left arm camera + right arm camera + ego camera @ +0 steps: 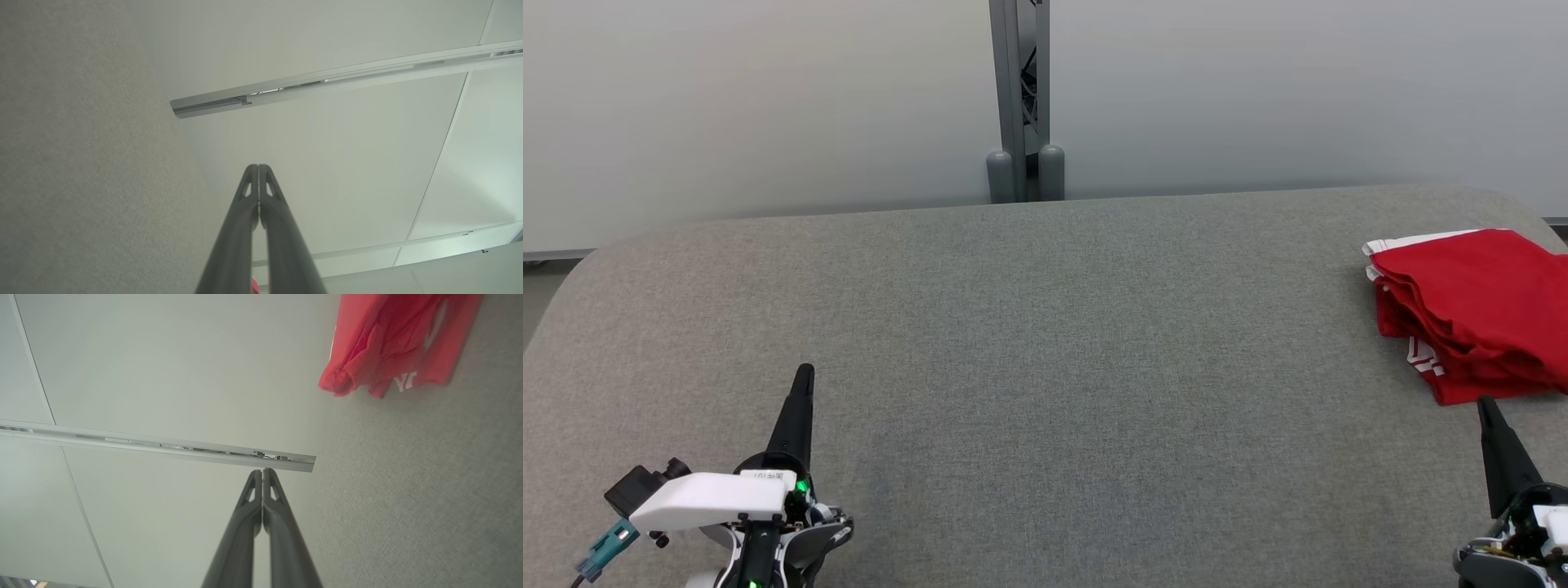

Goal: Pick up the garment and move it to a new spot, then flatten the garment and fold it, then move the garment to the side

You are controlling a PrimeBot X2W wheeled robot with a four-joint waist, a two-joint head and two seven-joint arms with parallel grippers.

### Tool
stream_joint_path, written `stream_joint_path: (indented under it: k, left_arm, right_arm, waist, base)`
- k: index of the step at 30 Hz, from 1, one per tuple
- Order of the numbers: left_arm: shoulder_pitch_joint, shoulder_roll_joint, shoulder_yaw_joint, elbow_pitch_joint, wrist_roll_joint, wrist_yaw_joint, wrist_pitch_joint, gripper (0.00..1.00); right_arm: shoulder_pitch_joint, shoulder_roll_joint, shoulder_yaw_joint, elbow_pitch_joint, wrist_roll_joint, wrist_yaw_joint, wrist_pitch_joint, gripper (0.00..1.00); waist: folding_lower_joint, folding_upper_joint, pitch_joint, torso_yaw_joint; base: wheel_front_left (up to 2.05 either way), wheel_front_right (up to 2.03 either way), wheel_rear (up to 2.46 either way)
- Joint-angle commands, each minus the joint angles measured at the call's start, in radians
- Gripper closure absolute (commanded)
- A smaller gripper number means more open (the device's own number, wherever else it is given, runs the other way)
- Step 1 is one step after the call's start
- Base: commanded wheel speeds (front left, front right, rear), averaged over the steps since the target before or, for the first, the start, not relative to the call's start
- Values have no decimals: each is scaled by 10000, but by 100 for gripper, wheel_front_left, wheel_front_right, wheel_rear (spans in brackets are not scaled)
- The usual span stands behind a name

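Note:
The garment [1474, 306] is red with white trim and lettering, folded into a compact stack at the far right edge of the grey fabric table [1045, 351]. In the right wrist view the garment [392, 343] sits at the top right. My left gripper [805, 371] hovers above the table at the lower left, shut and holding nothing. In the left wrist view the left gripper [258, 166] has its tips pressed together. My right gripper [1485, 402] stands at the lower right, just in front of the garment without touching it, shut and empty, as the right gripper [262, 471] tips meet.
A grey metal post [1021, 106] with two rounded feet stands behind the table's far edge, between pale wall panels. The table's rounded left corner [580, 269] falls away to the floor.

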State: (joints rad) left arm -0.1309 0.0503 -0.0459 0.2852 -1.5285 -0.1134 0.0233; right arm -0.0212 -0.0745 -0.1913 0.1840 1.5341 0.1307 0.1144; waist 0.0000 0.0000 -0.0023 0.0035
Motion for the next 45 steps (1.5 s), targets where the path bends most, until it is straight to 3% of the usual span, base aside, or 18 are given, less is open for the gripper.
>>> stream_joint_path:
  k: [1,15,45]
  left_arm:
    - [-255,43,58,21,-223,-83,56,100]
    - [-475,39,119,162,-1056,-209,265,100]
    - [-448,24,137,156,-1018,-209,268,100]
  right_arm:
    - [-124,-31,-107,-6,251,1,103,100]
    - [-234,8,-376,14,1065,0,406,100]
    - [-243,87,-483,25,936,0,514,100]
  waist:
    - [0,0,9,-5]
    - [0,0,73,-39]
    - [0,0,73,-39]
  base:
    - [0,0,0]
    - [0,0,0]
    - [0,0,0]
